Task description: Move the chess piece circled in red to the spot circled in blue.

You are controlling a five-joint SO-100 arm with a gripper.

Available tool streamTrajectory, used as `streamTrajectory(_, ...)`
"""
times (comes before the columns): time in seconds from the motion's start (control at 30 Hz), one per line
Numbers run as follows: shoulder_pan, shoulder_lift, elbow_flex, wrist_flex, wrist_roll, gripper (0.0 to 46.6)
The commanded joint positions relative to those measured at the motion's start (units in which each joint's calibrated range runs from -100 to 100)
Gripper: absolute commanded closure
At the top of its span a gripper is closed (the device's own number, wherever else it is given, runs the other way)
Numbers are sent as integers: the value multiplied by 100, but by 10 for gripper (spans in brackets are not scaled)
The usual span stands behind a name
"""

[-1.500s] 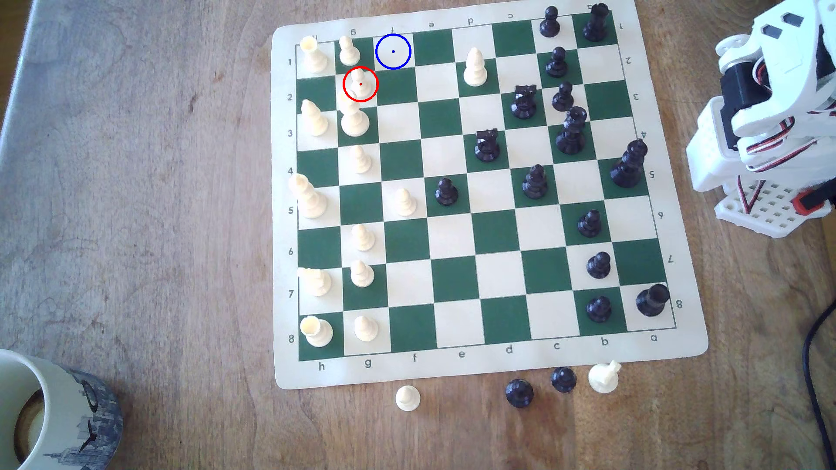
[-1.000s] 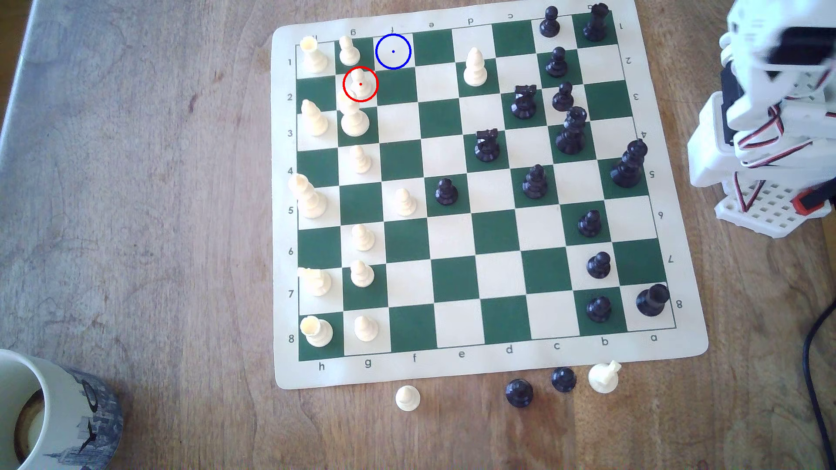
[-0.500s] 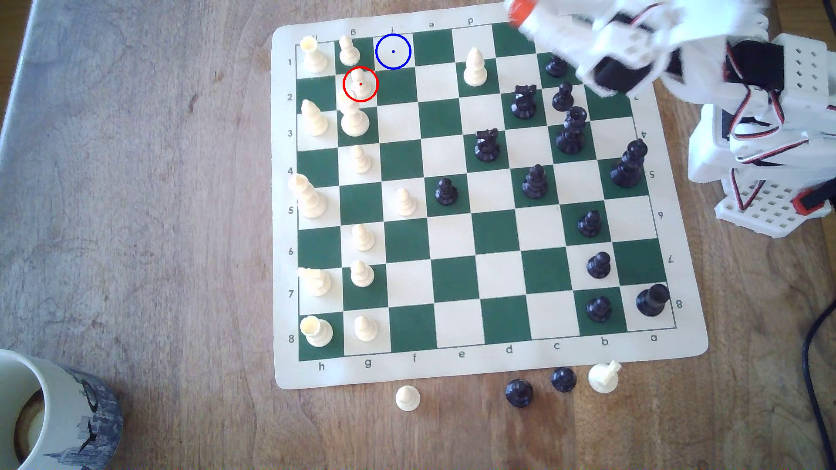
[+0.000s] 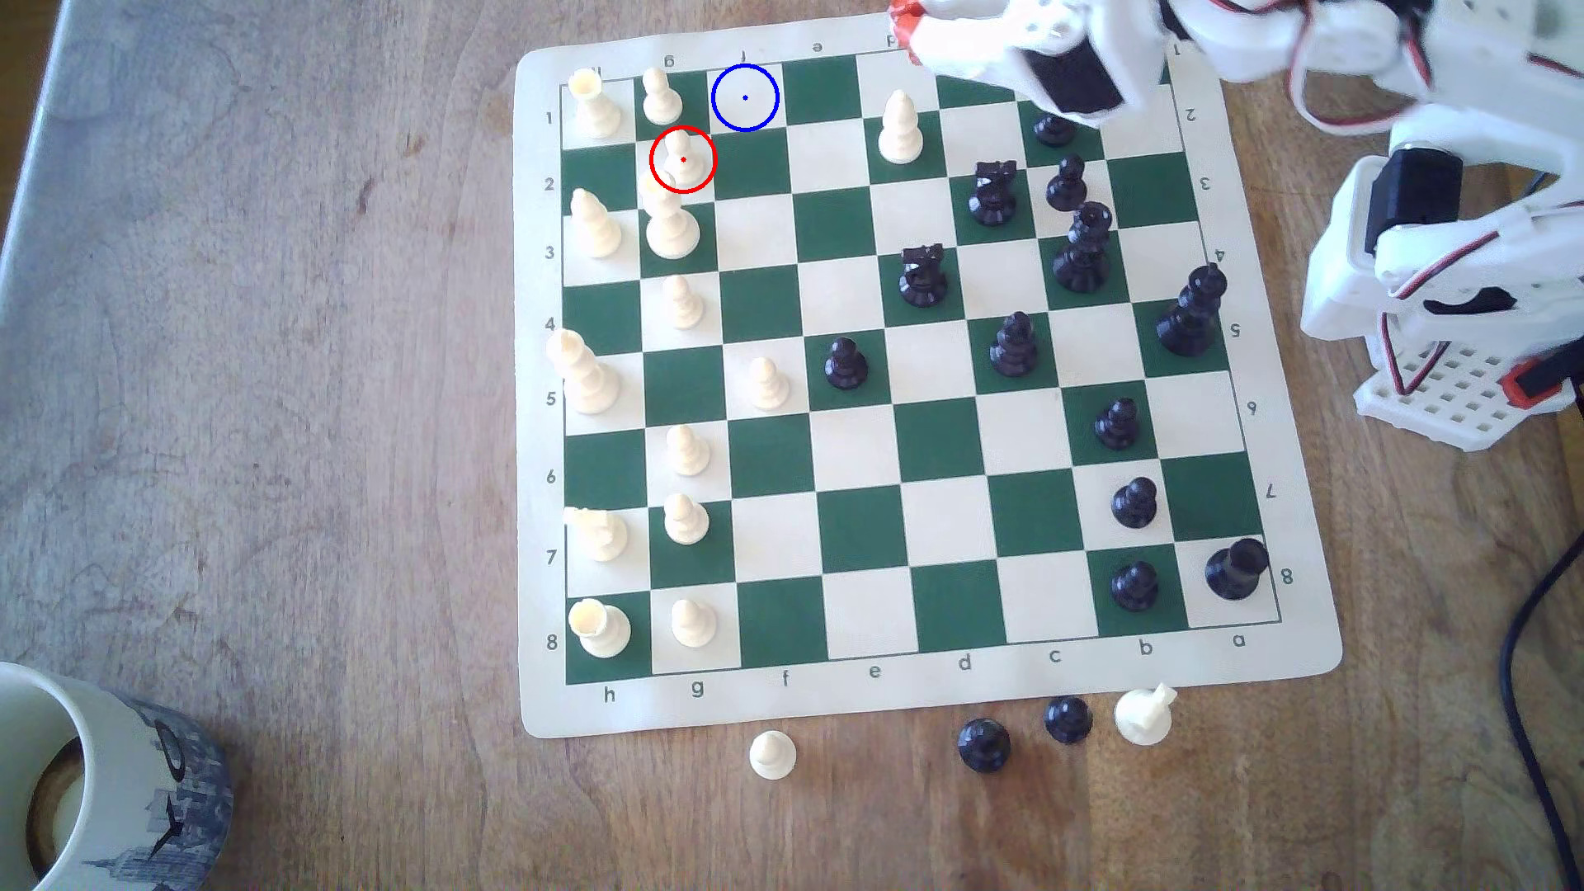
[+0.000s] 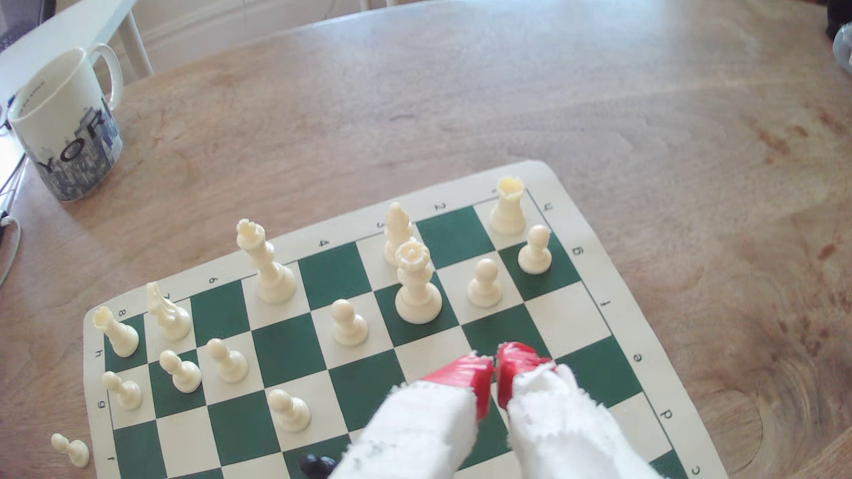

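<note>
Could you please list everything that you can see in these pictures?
Table: one, brown wood.
Board: one, green and cream, on the table.
Red-circled pawn: one, cream, board's upper left in the exterior view.
Blue-circled square: one, cream, bare, diagonally adjacent.
Other cream pieces: thirteen on the board, two off.
Black pieces: twelve visible on the board, two off.
Mug: one, white, grey print, lower left corner.
Cable: one, black, right edge.
Gripper: one, red-tipped, shut, above the board.

Worn wooden table (image 4: 257, 428), daylit; white furniture (image 5: 69, 23) beyond.
</note>
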Motion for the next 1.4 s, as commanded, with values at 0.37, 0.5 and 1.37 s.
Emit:
streamTrajectory(0.37, -141, 4386, -4868, 1235, -635, 432)
streamTrajectory(0.5, -63, 4946, -5122, 1022, -620, 409)
streamTrajectory(1.37, 101, 6763, -5149, -583, -635, 366)
